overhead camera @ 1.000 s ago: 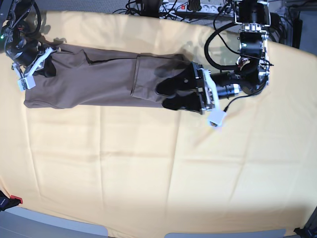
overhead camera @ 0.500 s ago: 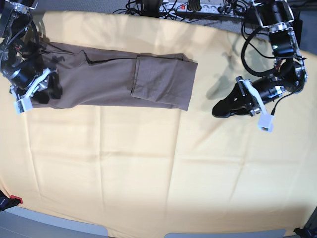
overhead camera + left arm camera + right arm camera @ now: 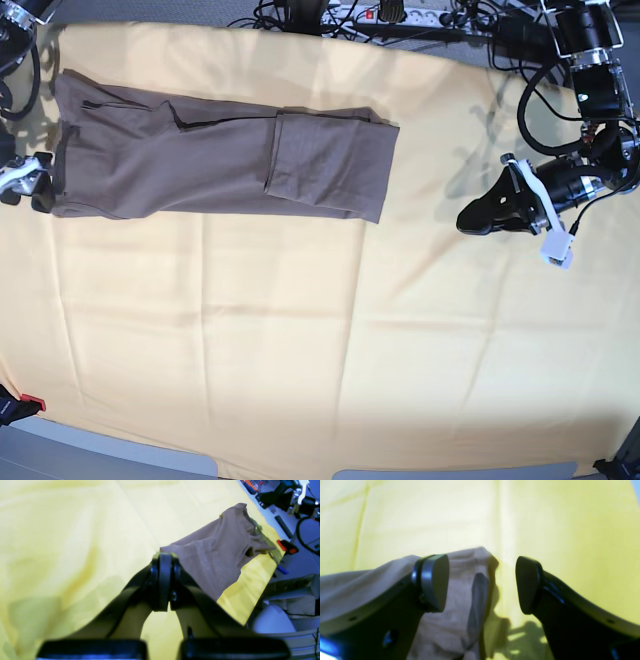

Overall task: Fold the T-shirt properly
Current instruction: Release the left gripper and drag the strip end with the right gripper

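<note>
Both arms withdrawn outward, left end effector (image 3: 470, 218) closed empty, right end effector (image 3: 481, 582) wide, T-shirt (image 3: 220, 160) released flat

Matt brown T-shirt (image 3: 220, 160), soft thin fabric

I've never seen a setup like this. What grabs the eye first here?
A long brown T-shirt, folded into a narrow strip, lies across the far side of a big pale yellow cloth. Two black arms flank it: the left tool shut and clear of it, the right tool open at its end.
</note>
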{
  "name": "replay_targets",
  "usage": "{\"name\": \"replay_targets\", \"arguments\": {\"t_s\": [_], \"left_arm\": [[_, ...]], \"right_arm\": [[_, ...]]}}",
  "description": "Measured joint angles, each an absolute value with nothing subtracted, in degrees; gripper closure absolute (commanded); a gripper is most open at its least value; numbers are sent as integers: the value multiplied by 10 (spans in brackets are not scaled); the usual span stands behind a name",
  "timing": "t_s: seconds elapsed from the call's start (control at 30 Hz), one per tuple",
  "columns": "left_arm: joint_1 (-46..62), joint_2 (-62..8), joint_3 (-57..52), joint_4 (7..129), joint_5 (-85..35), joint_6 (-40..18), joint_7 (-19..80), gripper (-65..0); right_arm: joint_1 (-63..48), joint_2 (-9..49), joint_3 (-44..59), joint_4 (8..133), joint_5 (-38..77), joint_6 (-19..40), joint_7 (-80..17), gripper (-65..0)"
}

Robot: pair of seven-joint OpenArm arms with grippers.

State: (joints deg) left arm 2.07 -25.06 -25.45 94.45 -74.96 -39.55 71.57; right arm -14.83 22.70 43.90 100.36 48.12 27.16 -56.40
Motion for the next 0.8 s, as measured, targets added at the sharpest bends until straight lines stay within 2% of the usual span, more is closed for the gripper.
{"name": "replay_targets", "arguments": {"t_s": [0.17,0.33,0.43,0.6,0.8], "left_arm": [[21,-251,-255,945,-750,-396,715,0],[24,-251,-255,945,-750,-396,715,0],[32,-250,-254,945,-750,-396,716,0],[30,-251,-254,945,-750,-396,714,0],[30,-251,-254,945,-750,-396,715,0]], "right_arm": [[-173,227,439,994,485,272,-566,-437],[-164,227,439,889,498,294,-567,-437],[-163,229,441,827,585,333,-588,-437],[-163,228,441,781,718,392,-681,-437],[-167,228,420,781,769,401,-716,-420]]}}
